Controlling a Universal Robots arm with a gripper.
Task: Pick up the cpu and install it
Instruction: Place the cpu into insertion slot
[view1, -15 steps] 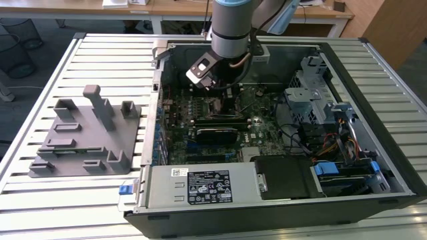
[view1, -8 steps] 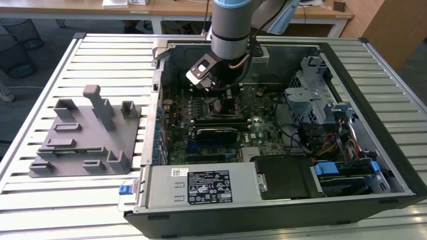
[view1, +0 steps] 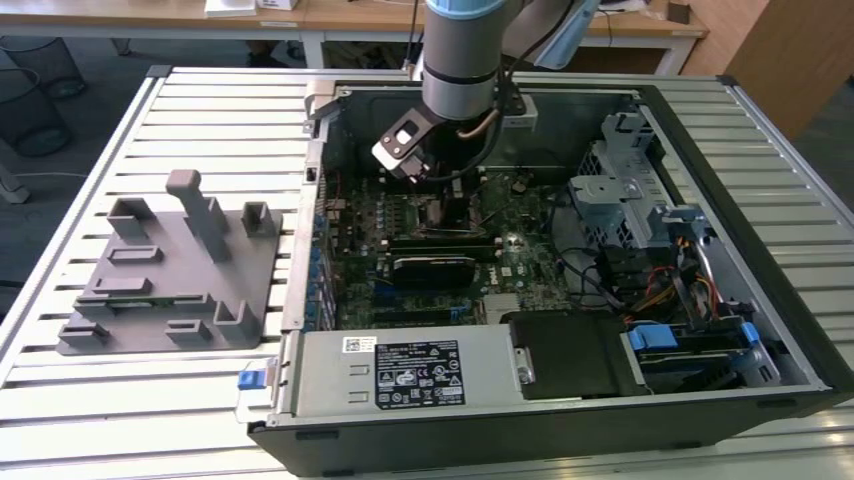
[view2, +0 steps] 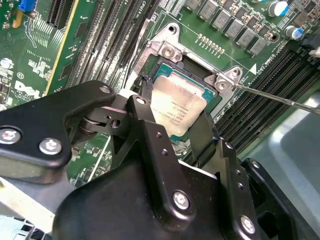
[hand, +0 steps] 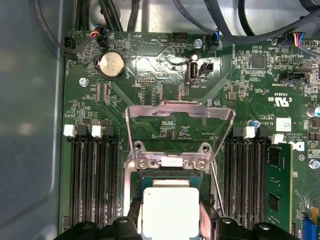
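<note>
Exterior view is looking down from above, taking in the whole open computer case (view1: 747, 130) and slatted table (view1: 200, 400). Both wrist views are looking from close onto the motherboard (hand: 165, 85) (view2: 30, 75), sharing the cpu (hand: 170, 210) (view2: 177, 107).

**Print on the case, the board and the chip**

A black label (view1: 416, 375) with white print is sitting on the metal power box (view1: 327, 390) in the exterior view. A small white sticker (view1: 360, 345) is lying just beside it. Its words are showing too small to make out. White lettering is running across the green board (hand: 250, 95) in the first wrist view. Faint dark print is showing on the cpu (view2: 177, 107) top.
</note>
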